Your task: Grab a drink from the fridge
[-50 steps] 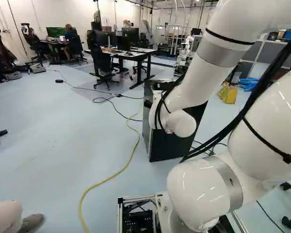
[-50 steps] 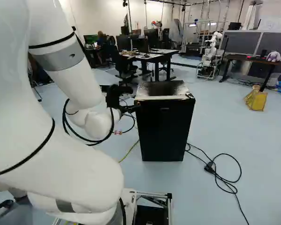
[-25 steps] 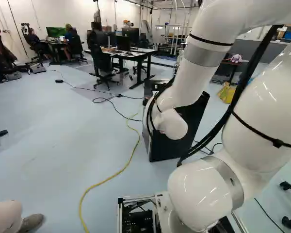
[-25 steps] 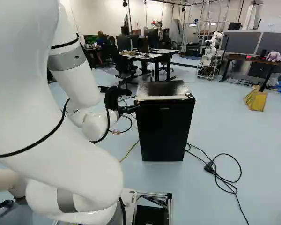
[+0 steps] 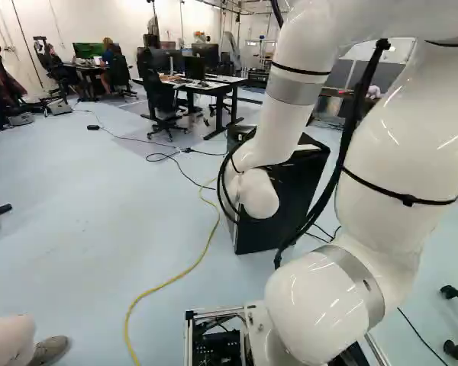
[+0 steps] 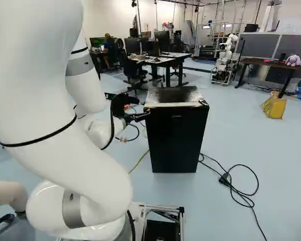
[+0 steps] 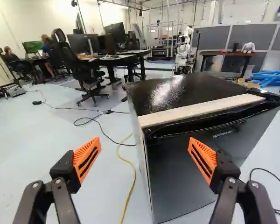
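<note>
Pale blue floor (image 5: 76,236) spread beside the boxy black fridge (image 6: 175,143); the bent white arm (image 5: 389,152) aimed its black, orange-padded pincer (image 6: 145,115), fingers apart, at one upright edge.

Noted well ahead of the pincer (image 6: 143,116): grey partition panels (image 7: 252,37), white walls (image 5: 99,19). Observed nearer the pincer: black office chair (image 7: 70,56) beside a tabletop (image 6: 153,61) bearing monitors (image 7: 115,31). Recorded below the pincer: pale blue floor (image 7: 60,126), yellow cable (image 5: 169,283) across it. Brightly lit throughout.
</note>
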Motion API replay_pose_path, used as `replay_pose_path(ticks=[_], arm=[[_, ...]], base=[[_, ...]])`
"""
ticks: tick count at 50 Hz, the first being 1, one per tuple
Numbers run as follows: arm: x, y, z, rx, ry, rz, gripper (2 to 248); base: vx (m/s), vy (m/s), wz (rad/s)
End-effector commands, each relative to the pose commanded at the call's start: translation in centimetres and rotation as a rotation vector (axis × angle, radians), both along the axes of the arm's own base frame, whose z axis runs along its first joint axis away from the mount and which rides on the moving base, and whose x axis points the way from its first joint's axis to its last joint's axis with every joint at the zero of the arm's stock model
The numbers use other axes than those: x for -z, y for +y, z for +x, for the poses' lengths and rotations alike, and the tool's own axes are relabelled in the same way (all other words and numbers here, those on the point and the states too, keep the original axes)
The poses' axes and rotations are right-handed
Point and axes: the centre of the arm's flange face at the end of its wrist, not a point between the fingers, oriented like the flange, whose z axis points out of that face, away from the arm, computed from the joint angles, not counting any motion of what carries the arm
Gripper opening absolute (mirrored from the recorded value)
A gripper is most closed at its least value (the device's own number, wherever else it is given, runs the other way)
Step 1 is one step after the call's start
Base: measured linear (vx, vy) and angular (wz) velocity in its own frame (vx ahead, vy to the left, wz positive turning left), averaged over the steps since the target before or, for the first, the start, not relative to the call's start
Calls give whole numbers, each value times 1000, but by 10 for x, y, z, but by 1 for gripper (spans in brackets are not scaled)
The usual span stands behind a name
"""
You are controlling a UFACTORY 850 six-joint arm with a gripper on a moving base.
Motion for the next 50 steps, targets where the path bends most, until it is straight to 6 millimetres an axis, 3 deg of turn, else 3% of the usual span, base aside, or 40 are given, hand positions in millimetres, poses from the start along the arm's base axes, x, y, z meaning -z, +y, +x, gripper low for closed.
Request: replay_pose_path(ticks=[50], arm=[[39, 18, 43, 250, -83, -74, 247]], base=[[0, 0, 0]])
